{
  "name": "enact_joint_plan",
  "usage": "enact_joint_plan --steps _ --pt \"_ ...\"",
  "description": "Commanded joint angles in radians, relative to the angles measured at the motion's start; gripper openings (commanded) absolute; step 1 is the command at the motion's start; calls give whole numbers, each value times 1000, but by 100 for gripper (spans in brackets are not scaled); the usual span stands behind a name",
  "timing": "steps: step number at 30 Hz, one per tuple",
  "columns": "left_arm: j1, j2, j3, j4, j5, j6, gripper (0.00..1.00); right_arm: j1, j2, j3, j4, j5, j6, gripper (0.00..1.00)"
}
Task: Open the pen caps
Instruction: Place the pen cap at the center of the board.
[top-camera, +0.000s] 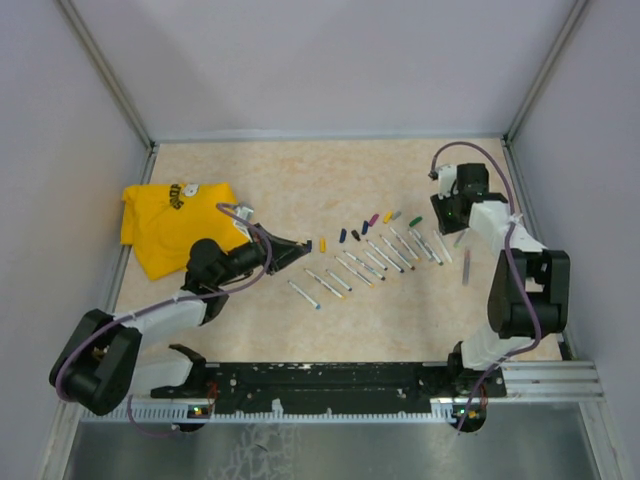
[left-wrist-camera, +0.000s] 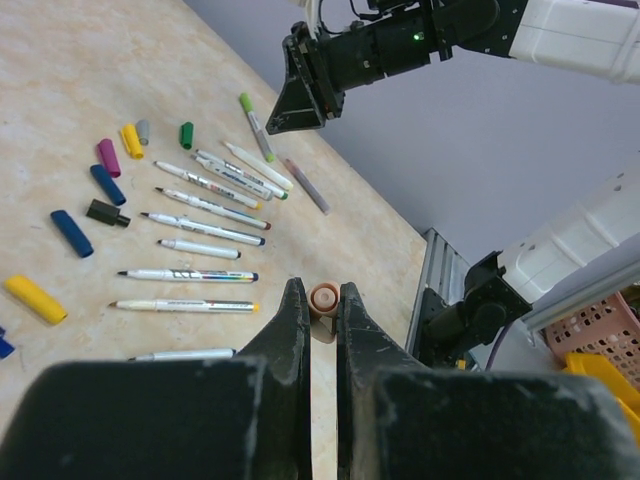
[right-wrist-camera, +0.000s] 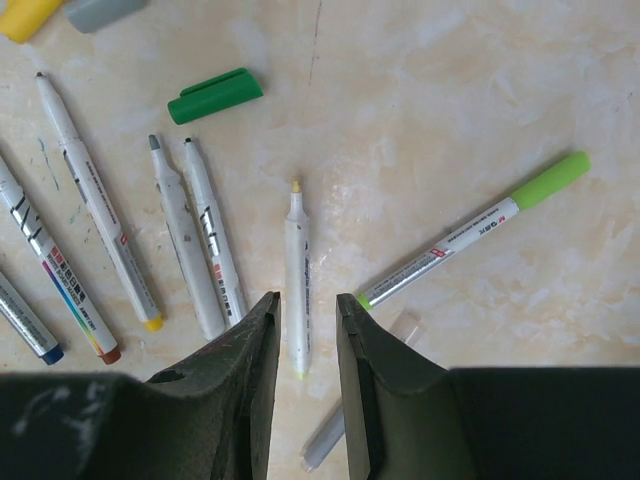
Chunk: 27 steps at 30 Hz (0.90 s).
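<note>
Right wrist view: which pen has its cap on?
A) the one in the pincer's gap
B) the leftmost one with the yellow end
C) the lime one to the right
C: the lime pen, right of the right pincer, wears its lime cap, while the pen in the gap shows a bare tip.

A beige, marble-patterned tabletop (top-camera: 300, 170) fills the scene. Plain pale lilac-grey wall panels (top-camera: 330, 60) enclose it at the back and on both sides, joined by slim silver metal corner posts (top-camera: 108, 75). A black metal rail (top-camera: 330, 378) runs along the near edge, with a ribbed silver rail (top-camera: 565, 378) at its right end. The light is soft and even.
</note>
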Motion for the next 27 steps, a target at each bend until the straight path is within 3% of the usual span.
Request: enact_joint_plan --steps 1,17,22,27 --pt "-60 35 58 40 -32 29 0 -7 -60 8 41 -26 -3 29" --pt "-282 327 277 45 -101 92 0 -43 -123 -4 61 -83 3 29" --pt "-325 482 443 9 -102 121 0 -78 -133 -5 67 -126 22 29" --pt "-334 682 708 -128 -114 169 0 -121 -160 -15 95 -131 41 29"
